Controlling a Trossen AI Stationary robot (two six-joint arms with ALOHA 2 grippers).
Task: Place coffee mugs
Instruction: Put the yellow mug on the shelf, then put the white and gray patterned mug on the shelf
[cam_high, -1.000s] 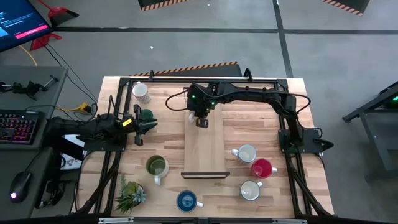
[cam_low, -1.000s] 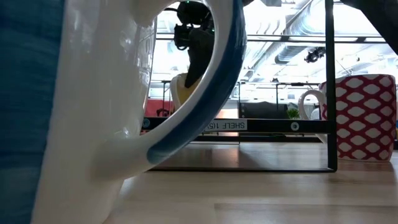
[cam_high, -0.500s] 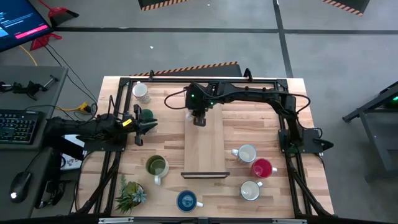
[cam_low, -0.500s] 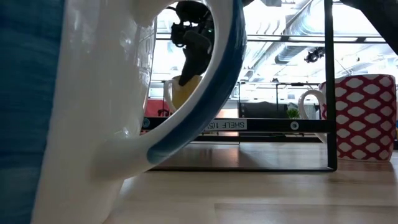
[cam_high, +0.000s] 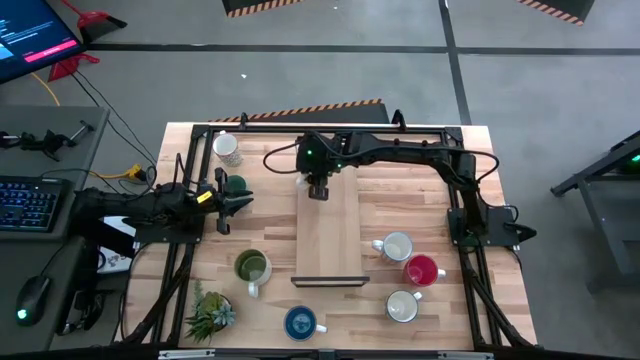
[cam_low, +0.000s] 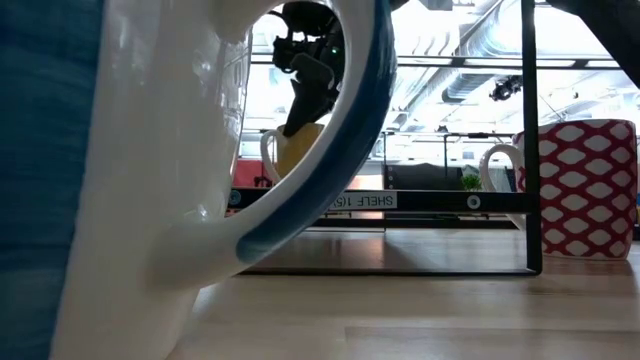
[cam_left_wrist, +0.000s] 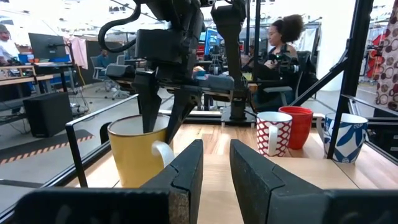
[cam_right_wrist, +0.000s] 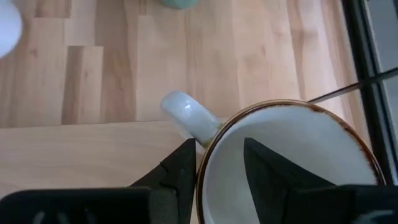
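Observation:
My right gripper reaches over the far end of the wooden shelf top and is part open astride the rim of a cream-yellow mug. My left gripper waits open at the table's left, next to the teal-green mug. Standing on the table are a white mug, the olive-green mug, the blue mug, the red mug and two more white mugs. In the low view the blue mug's handle fills the foreground. My right gripper has let go of the cream-yellow mug, its fingers still astride the rim, right beside the handle. One finger is inside the mug and the other finger is outside. It comes from above, pointing down. The mug is upright; whether its base touches the shelf, I cannot tell.
A black-framed shelf stands mid-table with a wooden top. A spiky green potted plant sits at the near left corner. A black frame runs round the table edges. A person sits beyond the table's right side.
My right gripper has carried the mug a short way toward the table's far edge, along the shelf top. In the low view the mug's handle has come into sight on its left side.

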